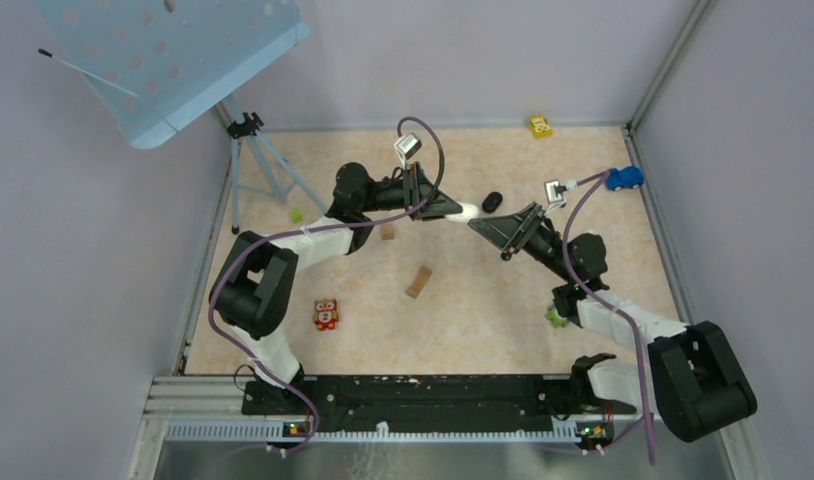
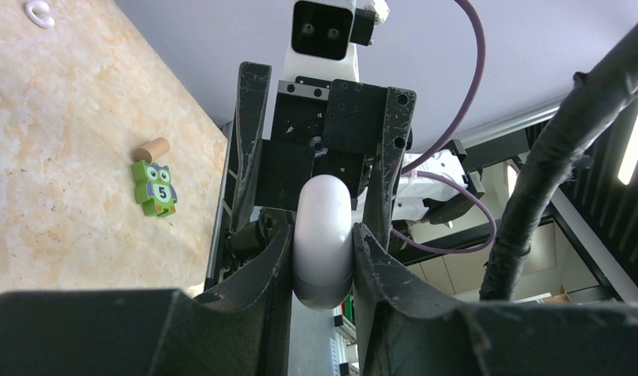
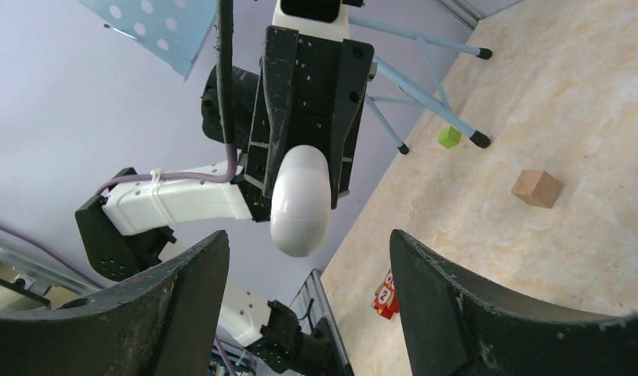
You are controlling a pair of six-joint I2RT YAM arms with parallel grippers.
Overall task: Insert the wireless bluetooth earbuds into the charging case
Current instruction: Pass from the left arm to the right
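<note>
Your left gripper [image 2: 324, 258] is closed narrow on the white charging case [image 3: 300, 200] and pinches it on both flat sides. The case is held up in the air above the middle of the table [image 1: 483, 330], a little toward the far side, and it does not touch the table. Its long axis runs in line with the left fingers. One rounded end sits deep between them, and the free rounded end sticks out past the fingertips and points at your right gripper [image 3: 308, 233].

The right gripper faces the left one nose to nose, with its jaws wide and nothing held. The free end of the case shows in the gap between its two fingers, with clear space on each side. How far in it reaches, I cannot tell.

A small black rounded thing [image 1: 492, 201] lies on the table just beyond the two grippers. I cannot tell if it is an earbud.
</note>
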